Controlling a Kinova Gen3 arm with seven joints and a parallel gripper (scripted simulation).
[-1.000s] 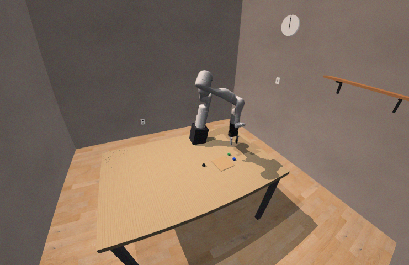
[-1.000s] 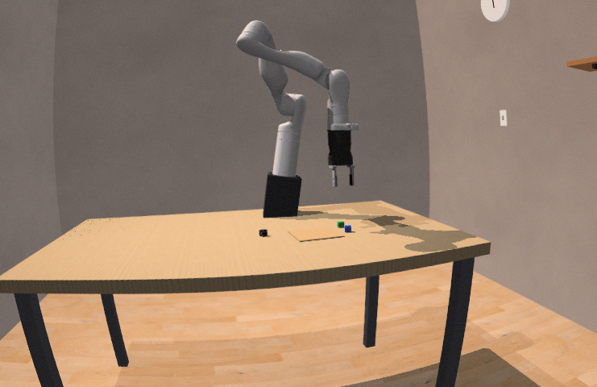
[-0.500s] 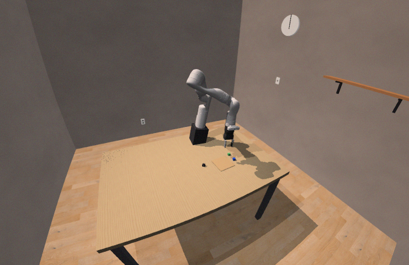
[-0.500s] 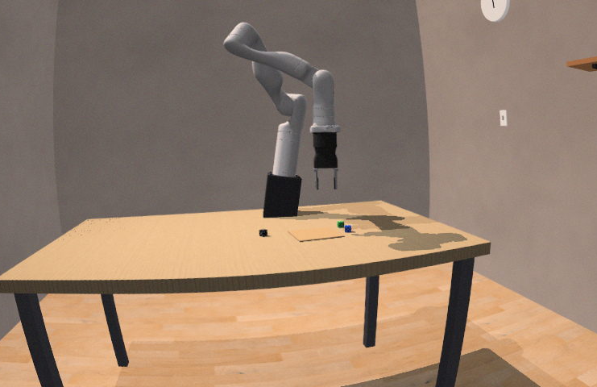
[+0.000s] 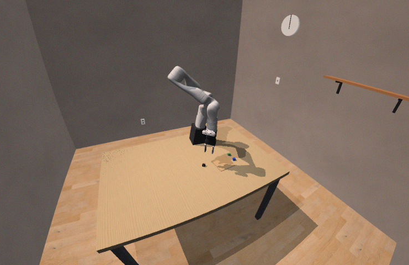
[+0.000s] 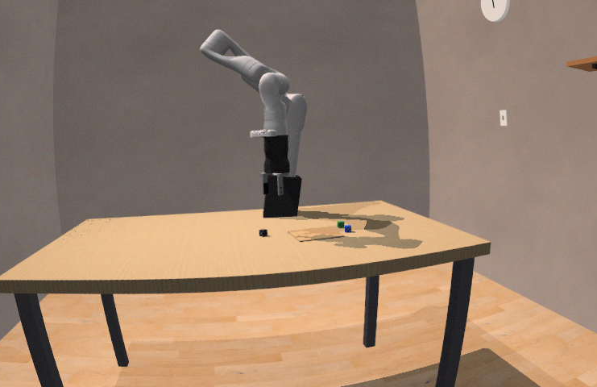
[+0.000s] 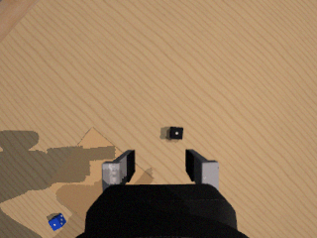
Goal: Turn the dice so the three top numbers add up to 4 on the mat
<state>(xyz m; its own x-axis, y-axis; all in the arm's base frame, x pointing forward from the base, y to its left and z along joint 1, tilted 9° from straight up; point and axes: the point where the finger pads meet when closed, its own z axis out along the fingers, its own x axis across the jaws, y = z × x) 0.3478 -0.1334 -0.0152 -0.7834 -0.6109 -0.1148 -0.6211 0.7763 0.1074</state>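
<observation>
Tabletop (image 5: 148, 187) (image 6: 171, 260) (image 7: 238, 64) holds a green die (image 5: 228, 154) (image 6: 340, 223) (unseen from the wrist).

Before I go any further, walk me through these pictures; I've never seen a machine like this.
The machine is one jointed grey robot arm on a black base block. It ends in a two-finger gripper, pointing down.

The top view looks down across the room from high up. The exterior view sees the table from lower, side on. The wrist view looks past the fingers at the tabletop.

On the table lies a thin square tan mat. Beside it, off the mat, are a black die, a green die and a blue die.

The gripper is open and holds nothing.
</observation>
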